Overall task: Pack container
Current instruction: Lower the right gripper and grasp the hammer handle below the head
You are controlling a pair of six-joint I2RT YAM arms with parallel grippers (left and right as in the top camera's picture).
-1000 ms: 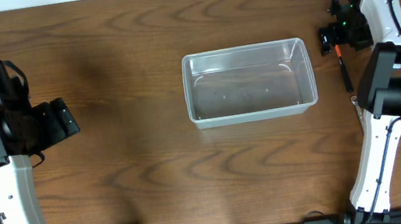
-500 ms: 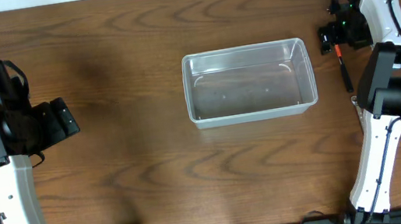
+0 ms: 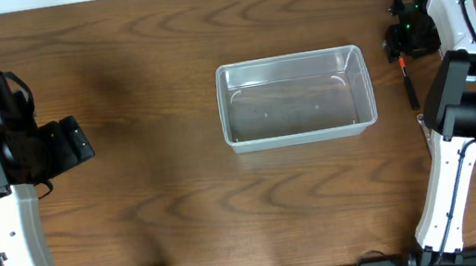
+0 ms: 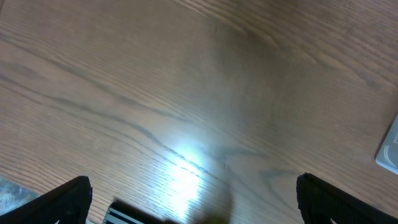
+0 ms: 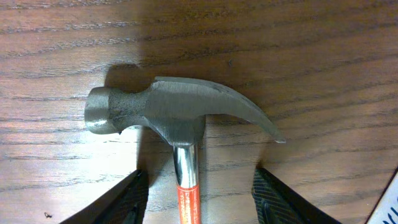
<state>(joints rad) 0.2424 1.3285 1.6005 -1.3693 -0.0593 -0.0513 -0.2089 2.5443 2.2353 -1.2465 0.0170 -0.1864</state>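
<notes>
No legible text, labels or nos. anywhere.

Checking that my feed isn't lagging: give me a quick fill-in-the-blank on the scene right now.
The clear container holds ____.
Under the right gripper lies a ____.
The fingers of the left gripper are ____, holding nothing.
Missing words: nothing; hammer; open.

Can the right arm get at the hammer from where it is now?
Probably yes. The right gripper hangs right over the hammer, jaws open on either side of its shaft and closing on it.
</notes>
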